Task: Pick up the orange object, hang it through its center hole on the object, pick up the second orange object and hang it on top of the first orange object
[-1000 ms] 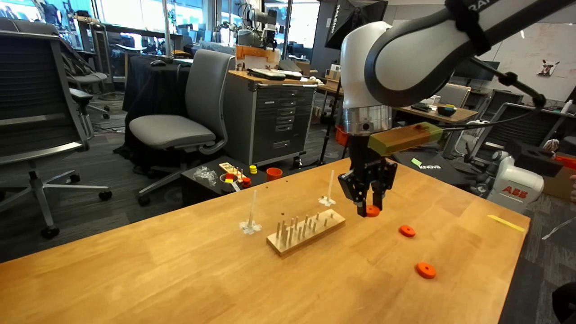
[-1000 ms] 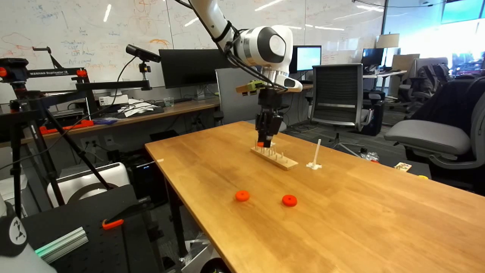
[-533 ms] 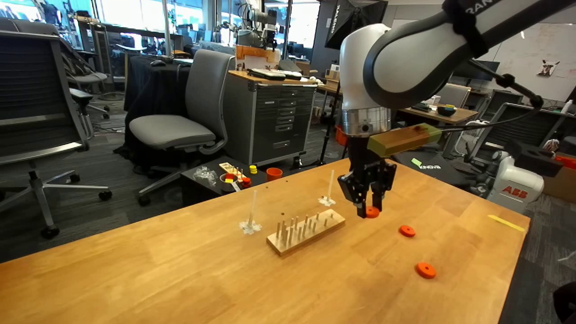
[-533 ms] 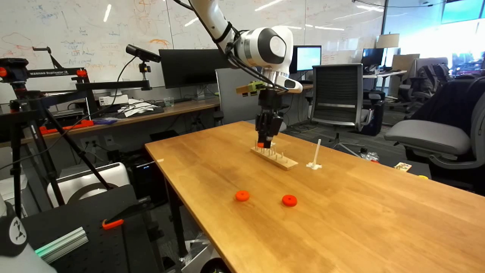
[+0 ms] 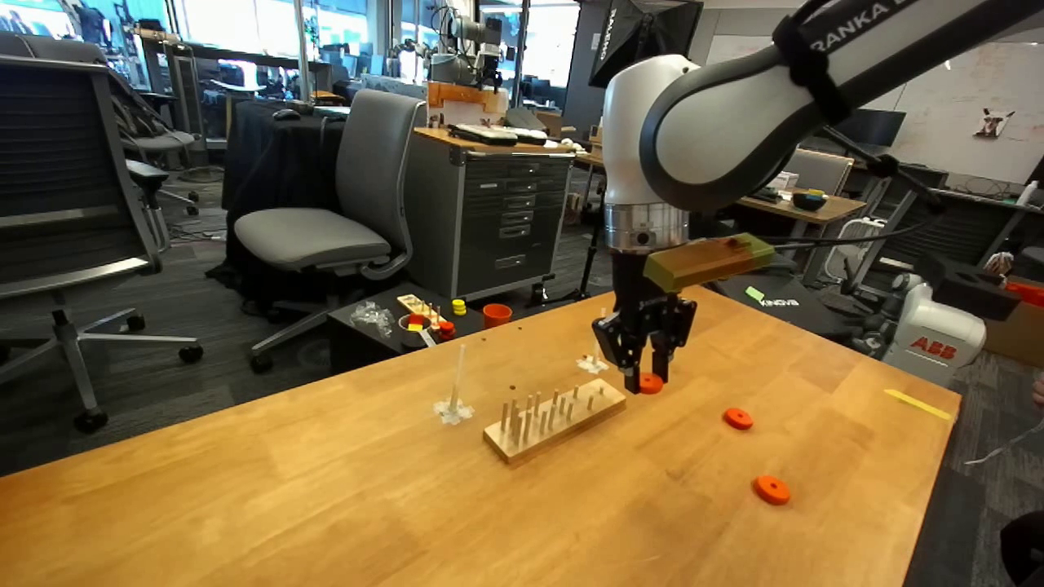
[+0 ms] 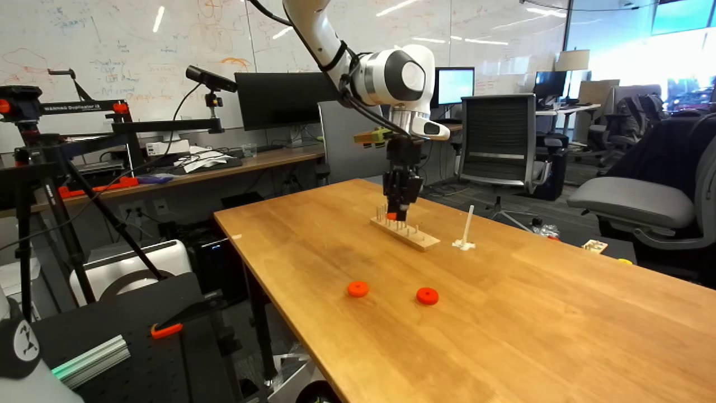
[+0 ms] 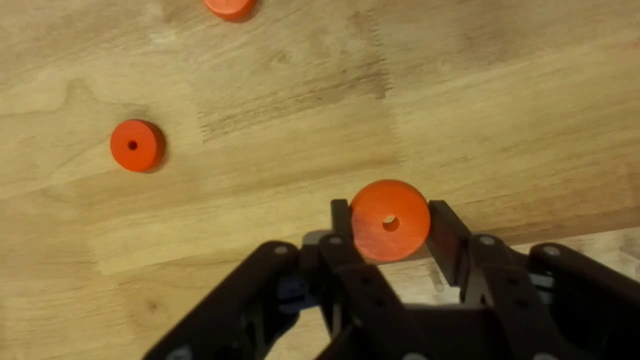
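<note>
My fingers (image 7: 447,235) are drawn in as far as the disc (image 7: 375,220) lets them, one at either side of its rim. I judge that hold right: the rim can take the squeeze, and the hole (image 7: 390,224) is left bare for threading. The disc is up off the tabletop (image 5: 326,489), more or less level by the look of it, which threading will call for. Near it sits the rack (image 5: 575,417), its pegs (image 5: 516,432) bare and stepping down in height; which one is meant, I can't tell. I take this to be the carry to the first hanging, so lining up hole and peg should come next. Farther out a loose disc (image 5: 738,419) and its twin (image 5: 771,490) lie flat, apart from each other, which should give me room around whichever rim I want second.
</note>
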Robot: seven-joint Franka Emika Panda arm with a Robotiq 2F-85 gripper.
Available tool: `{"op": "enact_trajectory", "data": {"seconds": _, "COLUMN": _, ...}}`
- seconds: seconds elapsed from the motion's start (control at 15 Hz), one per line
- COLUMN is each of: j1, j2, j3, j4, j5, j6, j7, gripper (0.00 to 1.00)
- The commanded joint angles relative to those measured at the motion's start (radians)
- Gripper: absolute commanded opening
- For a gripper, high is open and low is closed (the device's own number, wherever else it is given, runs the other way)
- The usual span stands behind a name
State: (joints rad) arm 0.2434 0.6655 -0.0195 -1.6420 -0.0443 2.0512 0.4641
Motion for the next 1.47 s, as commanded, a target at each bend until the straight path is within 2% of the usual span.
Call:
{"op": "enact_trajectory", "data": {"seconds": 0.0, "j1": 0.001, "j2": 0.059, "j3": -0.001, "j4": 0.087, "j5": -0.005, "j6": 0.010, "j7": 0.012, "gripper": 0.17}}
{"op": "enact_trajectory", "data": {"seconds": 0.8, "j1": 0.008, "j2": 0.213, "j3": -0.003, "j4": 0.262, "j5": 0.004, "j6": 0.010, "j7": 0.008, "gripper": 0.17}}
{"op": "enact_trajectory", "data": {"seconds": 1.4, "j1": 0.022, "j2": 0.247, "j3": 0.003, "j4": 0.327, "j5": 0.010, "j6": 0.011, "j7": 0.004, "gripper": 0.17}}
